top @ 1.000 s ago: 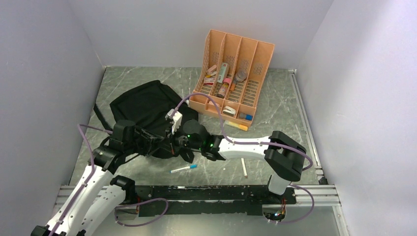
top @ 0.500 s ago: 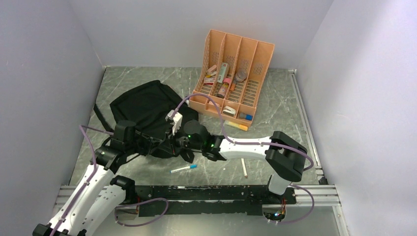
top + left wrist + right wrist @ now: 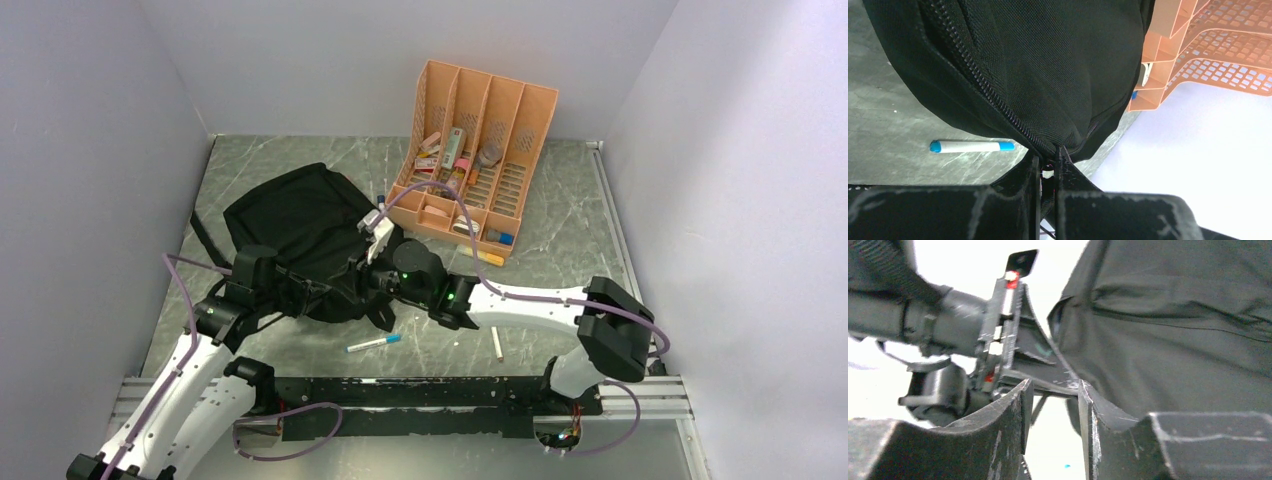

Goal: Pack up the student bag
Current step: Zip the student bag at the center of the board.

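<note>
The student bag [image 3: 290, 215], a black fabric backpack, lies at the left middle of the table. My left gripper [image 3: 312, 297] is shut on the bag's near edge beside the zipper; the left wrist view shows the fabric [image 3: 1048, 65] pinched between the jaws [image 3: 1049, 161]. My right gripper [image 3: 362, 282] is just right of it at the same edge. In the right wrist view its jaws [image 3: 1053, 392] stand apart with nothing between them, facing the left gripper's fingers [image 3: 1013, 340] and the bag fabric [image 3: 1178, 315].
An orange slotted desk organizer [image 3: 475, 160] with several small items stands at the back right. A white marker with blue ends [image 3: 373, 343] lies near the front edge, also seen in the left wrist view [image 3: 971, 146]. A white stick [image 3: 497, 342] and a yellow-orange pen [image 3: 483, 256] lie to the right.
My right arm has drawn away, its elbow swinging right and its wrist shifting a little farther back and right. My left gripper has stayed on the bag's edge.
</note>
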